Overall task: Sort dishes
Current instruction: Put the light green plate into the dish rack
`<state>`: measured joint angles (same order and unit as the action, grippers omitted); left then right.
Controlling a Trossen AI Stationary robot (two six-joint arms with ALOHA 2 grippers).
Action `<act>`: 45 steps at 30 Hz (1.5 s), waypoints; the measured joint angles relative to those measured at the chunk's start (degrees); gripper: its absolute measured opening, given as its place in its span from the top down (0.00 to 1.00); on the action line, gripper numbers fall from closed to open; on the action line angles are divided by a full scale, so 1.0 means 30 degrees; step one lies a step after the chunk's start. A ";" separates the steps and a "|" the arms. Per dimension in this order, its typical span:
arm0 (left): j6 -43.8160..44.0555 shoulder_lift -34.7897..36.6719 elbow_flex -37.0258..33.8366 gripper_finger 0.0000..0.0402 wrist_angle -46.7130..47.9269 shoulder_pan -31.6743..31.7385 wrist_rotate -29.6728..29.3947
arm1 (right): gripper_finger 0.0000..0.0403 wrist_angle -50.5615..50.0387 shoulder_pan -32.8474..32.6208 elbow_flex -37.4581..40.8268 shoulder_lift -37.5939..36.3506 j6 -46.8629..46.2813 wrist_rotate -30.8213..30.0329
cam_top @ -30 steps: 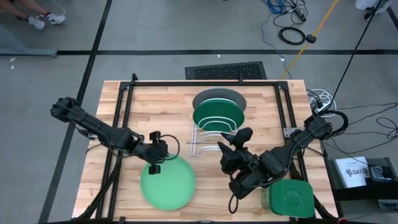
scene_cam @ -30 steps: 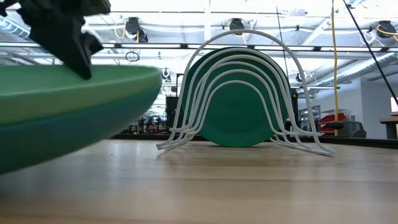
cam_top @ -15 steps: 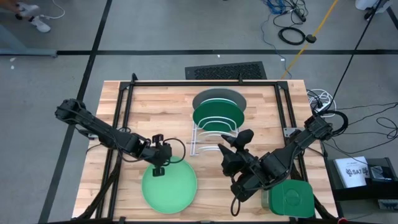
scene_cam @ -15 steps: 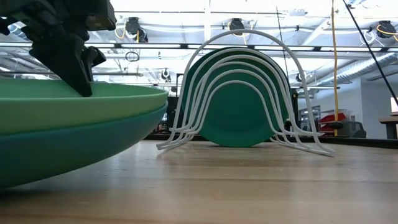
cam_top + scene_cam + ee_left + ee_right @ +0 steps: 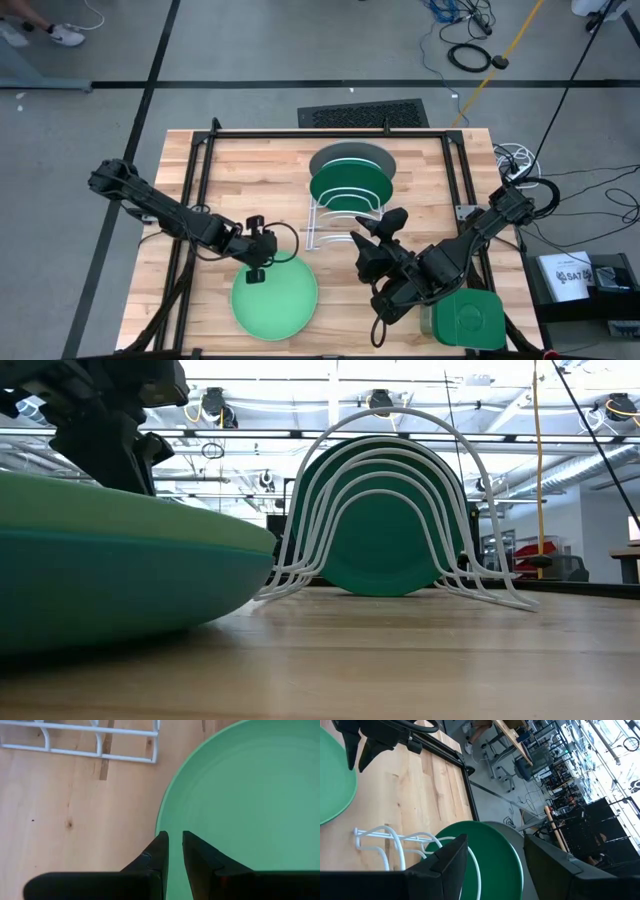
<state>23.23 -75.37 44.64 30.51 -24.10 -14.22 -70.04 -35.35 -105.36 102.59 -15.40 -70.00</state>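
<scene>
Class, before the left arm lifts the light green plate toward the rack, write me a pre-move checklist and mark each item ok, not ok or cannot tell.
1. Left claw pinches the rim of the light green plate: ok, fingers nearly shut on the rim.
2. Only one plate comes up: cannot tell; the views do not settle it.
3. Free slots in the white wire rack: ok, the front loops stand empty.
4. Dark green plate and grey plate seated upright in the rack: ok.
5. Right claw out of the path: not ok, it hangs open right beside the rack.
</scene>
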 joint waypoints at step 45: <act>-0.2526 -0.3354 0.0251 0.97 -0.0454 0.1374 0.0156 | 0.54 -0.0007 0.0001 0.0000 0.0000 0.0007 -0.0051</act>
<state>15.65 -85.44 45.39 29.14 -19.97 -13.75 -70.06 -35.35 -105.36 102.59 -15.38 -70.15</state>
